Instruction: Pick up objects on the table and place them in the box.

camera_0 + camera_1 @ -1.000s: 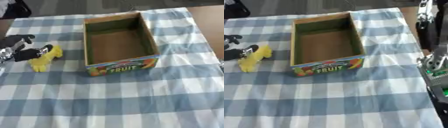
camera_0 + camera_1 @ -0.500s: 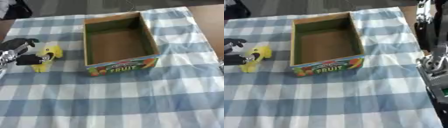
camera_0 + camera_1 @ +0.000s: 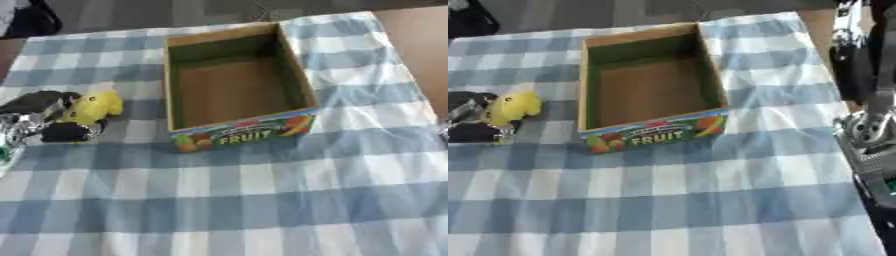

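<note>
A yellow toy (image 3: 98, 105) sits at the left of the checked cloth, left of the box. My left hand (image 3: 42, 119), black and silver, comes in from the left edge with its fingers open either side of the toy's near end; the toy's far end sticks out toward the box. The open cardboard box (image 3: 247, 133), green inside with FRUIT printed on its front wall, stands at the centre with nothing in it. My right arm (image 3: 870, 126) stands along the right edge in the right eye view, off the cloth, and its hand (image 3: 849, 35) shows large and clear there.
A blue and white checked cloth (image 3: 262, 200) covers the table, with bare brown tabletop (image 3: 411, 35) at the far right. A dark shape (image 3: 31, 20) lies beyond the far left corner.
My left hand has closed in on the yellow toy, and the toy has tipped and shifted slightly up and toward the box. The box and my right arm have stayed put.
</note>
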